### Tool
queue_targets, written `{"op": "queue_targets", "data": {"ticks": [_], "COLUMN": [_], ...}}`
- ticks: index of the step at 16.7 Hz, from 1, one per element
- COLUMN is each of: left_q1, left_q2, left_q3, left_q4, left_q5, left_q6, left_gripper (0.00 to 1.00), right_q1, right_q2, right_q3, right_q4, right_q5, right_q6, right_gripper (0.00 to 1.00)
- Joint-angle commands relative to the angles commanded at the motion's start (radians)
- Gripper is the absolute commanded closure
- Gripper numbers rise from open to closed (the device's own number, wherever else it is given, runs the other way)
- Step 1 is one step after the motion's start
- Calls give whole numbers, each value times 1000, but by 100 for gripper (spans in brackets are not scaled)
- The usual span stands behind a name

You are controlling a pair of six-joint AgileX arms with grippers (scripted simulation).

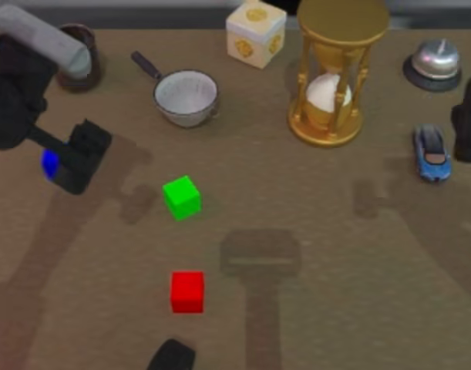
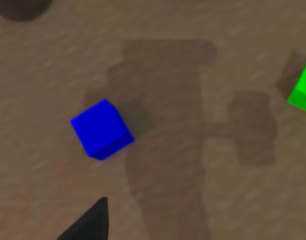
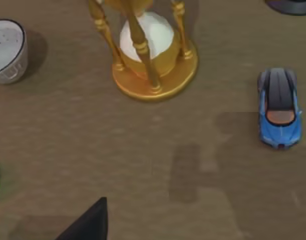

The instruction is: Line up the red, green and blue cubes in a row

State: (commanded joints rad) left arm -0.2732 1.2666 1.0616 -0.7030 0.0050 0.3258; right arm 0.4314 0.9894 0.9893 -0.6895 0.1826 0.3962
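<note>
The table (image 1: 358,308) carries the biggest clutter along its far edge: a gold hourglass (image 1: 331,77) at about 1 o'clock from the centre, a metal saucepan (image 1: 186,96) at 11 o'clock, a cream cube with gold emblems (image 1: 256,32) at 12, a dark cup (image 1: 79,58) at 10, a silver bell (image 1: 435,62) and a blue toy car (image 1: 432,153) out toward 2 and 3 o'clock.

The left arm (image 1: 31,69) reaches in from the table's left edge, and the left gripper (image 1: 69,166) hangs above the surface at 9 o'clock from the table centre. The right arm (image 1: 468,119) sits parked at the right edge, near the toy car.

The three task cubes are well apart, not in a row. The blue cube (image 1: 50,163) lies at the left gripper, peeking out at its 9 o'clock side in the top view; in the left wrist view the blue cube (image 2: 101,129) rests bare on the table, turned roughly a diamond's angle to the frame, untouched. The green cube (image 1: 182,196) lies at 3 to 4 o'clock from the gripper, the red cube (image 1: 187,291) at 6 o'clock from the green.

The left arm is plainly nearest the blue cube. I cannot tell whether either gripper's fingers are apart or together. My judgement: the coming move is a descent onto the blue cube, with wrist rotation matched to its faces.
</note>
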Motion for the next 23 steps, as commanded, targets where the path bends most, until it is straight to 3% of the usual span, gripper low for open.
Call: {"op": "queue_targets", "data": {"ticks": [4, 11, 15, 23], "left_q1": [-78, -176, -198, -197], "left_q2": [402, 858, 961, 977], "left_q3": [311, 722, 825, 796], "left_q4": [-219, -474, -525, -486], "left_q5": [-2, -3, -2, -2], "left_q6": [96, 214, 241, 244], "left_gripper": [0, 0, 0, 0], "right_q1": [-171, -374, -420, -421], "right_q2": [-416, -868, -984, -989], "right_q3": [-411, -885, -986, -989], "right_q4": [235, 589, 686, 689], "right_q5": [-31, -141, -181, -183], "right_q6": [-174, -362, -395, -396], "right_gripper": [0, 0, 0, 0]}}
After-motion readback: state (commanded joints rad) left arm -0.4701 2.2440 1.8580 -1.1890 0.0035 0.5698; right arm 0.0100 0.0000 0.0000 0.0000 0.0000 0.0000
